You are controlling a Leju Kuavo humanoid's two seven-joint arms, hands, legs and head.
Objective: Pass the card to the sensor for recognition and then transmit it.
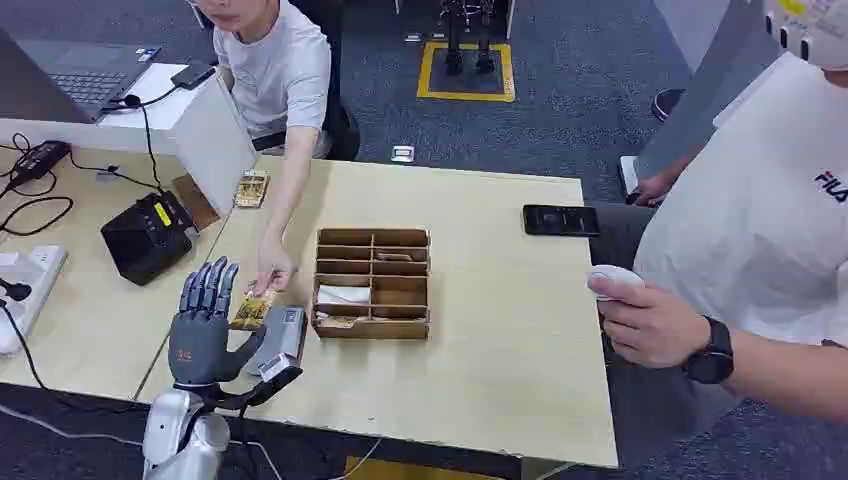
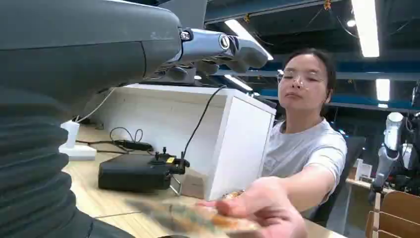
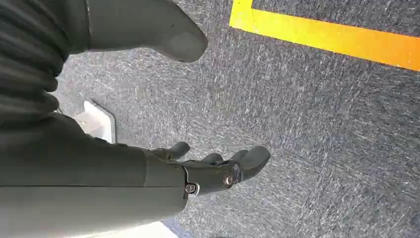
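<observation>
Closest to my head camera, the left robot hand (image 1: 203, 325) stands upright at the near edge of the desk (image 1: 500, 380), palm turned toward the card, fingers spread and holding nothing. One card (image 1: 251, 311) hangs just beside those fingertips, pinched by the person's hand (image 1: 272, 272) reaching across from the far side; in the left wrist view the same card (image 2: 190, 218) is a blur in front of that hand. I cannot tell whether the card touches my fingers yet.

Just right of the card lies a grey sensor (image 1: 281, 333), one unit, beside a wooden divided tray (image 1: 372, 283). A second card-like piece (image 1: 251, 188) lies farther back near the white box.

My right robot hand (image 3: 213, 171) hangs over grey carpet, fingers loosely apart, empty.

Risks as I judge them: if I close before the card sits between thumb and fingers, it will slip and drop flat on the desk, hard to pick up. Closing late could catch the person's fingers. A tilted grasp might also present the card badly to the sensor.
</observation>
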